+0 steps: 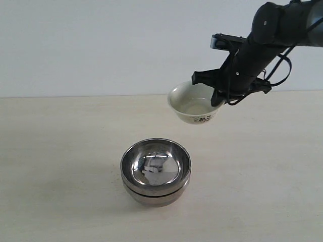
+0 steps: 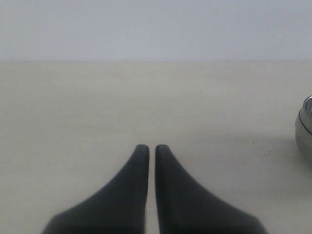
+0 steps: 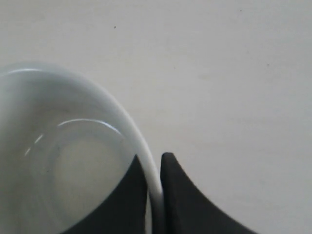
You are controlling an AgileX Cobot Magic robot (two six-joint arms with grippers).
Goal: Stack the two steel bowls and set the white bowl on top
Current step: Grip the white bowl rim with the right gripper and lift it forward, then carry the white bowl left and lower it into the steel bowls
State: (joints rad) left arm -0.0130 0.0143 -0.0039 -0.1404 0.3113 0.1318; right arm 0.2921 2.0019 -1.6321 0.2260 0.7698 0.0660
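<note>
Aloft, white bowl [image 1: 194, 103] rim pinched by right fingers [image 3: 187, 202] — one inside, apparently — left fingers [image 2: 126, 197] pressed together.

Two steel bowls [image 1: 155, 171], nested as one pile, with a dark seam marking the upper rim from the lower. One white bowl [image 1: 194, 104]. Two grippers: the left gripper [image 2: 152, 148], shown only in its own wrist view, and the right gripper [image 3: 153, 158]. One table [image 1: 60, 151].
</note>
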